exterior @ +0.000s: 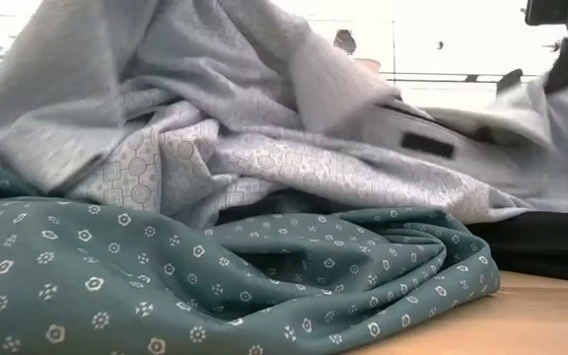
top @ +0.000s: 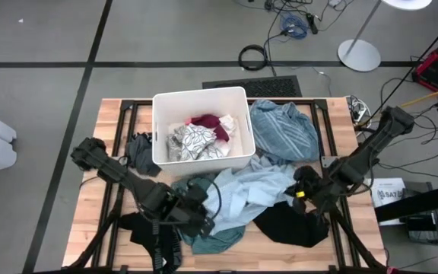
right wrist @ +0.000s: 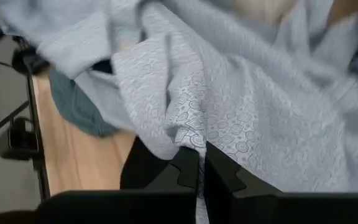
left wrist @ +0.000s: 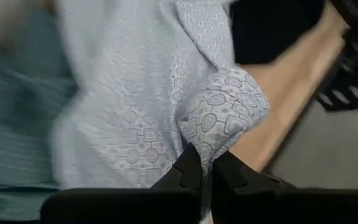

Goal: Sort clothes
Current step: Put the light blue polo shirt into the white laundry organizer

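A light blue patterned shirt (top: 253, 186) lies spread across the table's middle. It rests over a teal dotted garment (exterior: 215, 281) and a black garment (top: 291, 224). My left gripper (left wrist: 207, 171) is shut on the shirt's near-left part and my right gripper (right wrist: 202, 165) is shut on its right end. A white bin (top: 162, 103) at the far middle holds a white-grey patterned garment (top: 192, 141) and a dark red one (top: 213, 122). A blue striped garment (top: 284, 129) lies to the right of the bin. My left gripper pinches a bunched fold of the light blue shirt (left wrist: 219, 134) between its two fingers. It comes slanting down from the table's left. The cloth beyond the fingers lies slack on the other clothes. My right gripper pinches a ridge of the same shirt (right wrist: 191, 134) between its two fingers. It comes slanting down from the table's right. The cloth runs slack from there onto the pile.
A dark grey garment (top: 139, 148) lies left of the bin. Bare wood (top: 356, 221) shows along the table's near-right edge and at its far-left corner (top: 116, 114). Cables and a lamp base lie on the floor beyond the far edge.
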Available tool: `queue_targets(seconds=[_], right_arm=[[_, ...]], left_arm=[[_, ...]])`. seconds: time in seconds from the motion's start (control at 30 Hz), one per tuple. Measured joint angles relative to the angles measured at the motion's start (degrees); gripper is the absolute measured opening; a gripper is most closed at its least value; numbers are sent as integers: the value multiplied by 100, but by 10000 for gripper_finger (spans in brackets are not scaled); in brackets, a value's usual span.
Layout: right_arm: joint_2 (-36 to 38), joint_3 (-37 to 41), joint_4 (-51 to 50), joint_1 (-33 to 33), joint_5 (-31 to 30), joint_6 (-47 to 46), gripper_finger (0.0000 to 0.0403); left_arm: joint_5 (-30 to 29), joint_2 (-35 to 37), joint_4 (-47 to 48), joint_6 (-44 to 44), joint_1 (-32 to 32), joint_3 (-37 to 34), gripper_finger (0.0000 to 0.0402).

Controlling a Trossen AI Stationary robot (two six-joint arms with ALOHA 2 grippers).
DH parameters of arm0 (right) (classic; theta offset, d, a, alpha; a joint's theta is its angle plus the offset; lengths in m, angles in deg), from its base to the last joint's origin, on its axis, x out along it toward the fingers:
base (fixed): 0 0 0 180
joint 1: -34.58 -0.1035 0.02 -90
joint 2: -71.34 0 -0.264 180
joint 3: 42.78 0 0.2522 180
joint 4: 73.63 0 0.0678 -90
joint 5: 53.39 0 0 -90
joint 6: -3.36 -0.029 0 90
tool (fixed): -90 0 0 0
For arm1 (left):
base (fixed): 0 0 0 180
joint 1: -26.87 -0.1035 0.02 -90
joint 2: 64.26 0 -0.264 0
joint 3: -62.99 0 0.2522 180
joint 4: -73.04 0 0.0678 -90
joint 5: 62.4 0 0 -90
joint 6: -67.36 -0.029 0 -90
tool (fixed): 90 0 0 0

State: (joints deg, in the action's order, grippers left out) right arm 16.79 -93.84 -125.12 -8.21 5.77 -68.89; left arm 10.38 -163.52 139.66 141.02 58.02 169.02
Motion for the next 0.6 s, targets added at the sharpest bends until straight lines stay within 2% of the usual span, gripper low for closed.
queue_targets(seconds=[0.17,0.33,0.47,0.6], right_arm=[[35,11,-38,72,229,179,18],[144,-41,-89,309,673,142,78],[423,-41,-39,603,1184,42,131],[864,-132,-254,643,977,-344,161]], left_arm=[[145,2,-348,190,-106,-208,48],[153,86,-287,121,-236,-208,102],[664,290,-238,-417,-381,-208,135],[593,666,-245,-596,-546,-208,144]])
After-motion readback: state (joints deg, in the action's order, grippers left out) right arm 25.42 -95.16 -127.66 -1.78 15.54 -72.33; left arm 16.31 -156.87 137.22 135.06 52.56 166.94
